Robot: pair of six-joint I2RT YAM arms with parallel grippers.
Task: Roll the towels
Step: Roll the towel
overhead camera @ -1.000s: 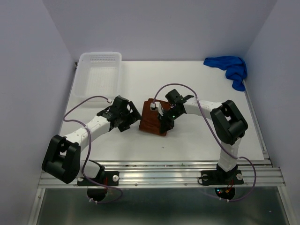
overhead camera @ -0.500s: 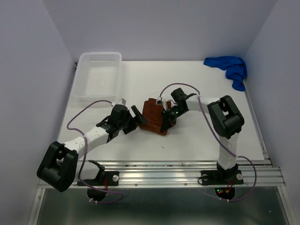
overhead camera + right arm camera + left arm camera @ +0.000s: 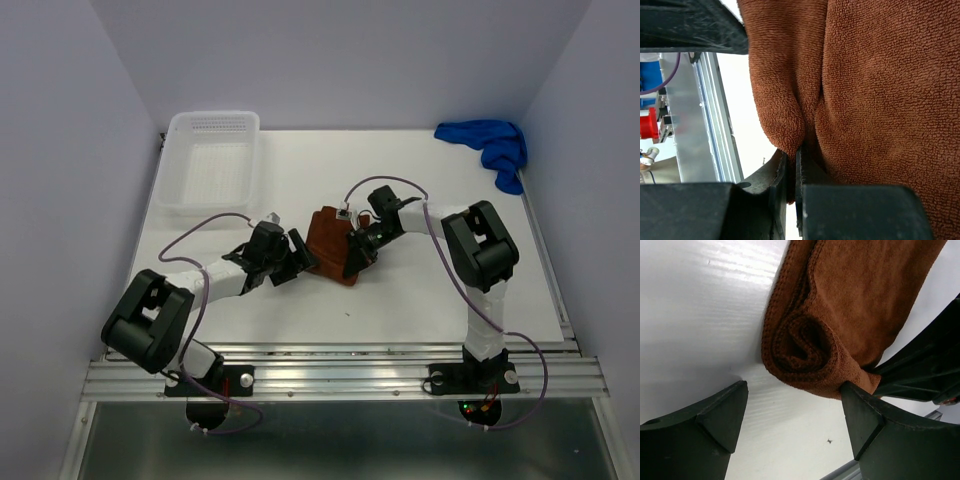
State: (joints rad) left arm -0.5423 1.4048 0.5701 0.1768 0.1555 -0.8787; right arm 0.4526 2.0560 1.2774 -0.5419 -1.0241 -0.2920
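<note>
The rust-brown towel (image 3: pixel 326 240) lies partly rolled at the table's middle. In the left wrist view its coiled end (image 3: pixel 805 345) faces the camera. My left gripper (image 3: pixel 298 256) is open at the towel's left end; its fingers (image 3: pixel 867 422) straddle the space just in front of the roll, the right one touching the cloth. The left gripper (image 3: pixel 792 412) holds nothing. My right gripper (image 3: pixel 352 256) is shut on a fold of the brown towel (image 3: pixel 875 75) at its near right edge, pinched between the pads (image 3: pixel 807 200). The blue towel (image 3: pixel 492 146) lies crumpled at the far right corner.
A white perforated basket (image 3: pixel 182 160) stands at the far left. The table's metal front rail (image 3: pixel 340 375) runs below the arms. Purple walls close in both sides.
My left arm has swung right and in toward the brown towel's left end, its jaws a little narrower than before. The right gripper keeps its pinch and has shifted only slightly.
</note>
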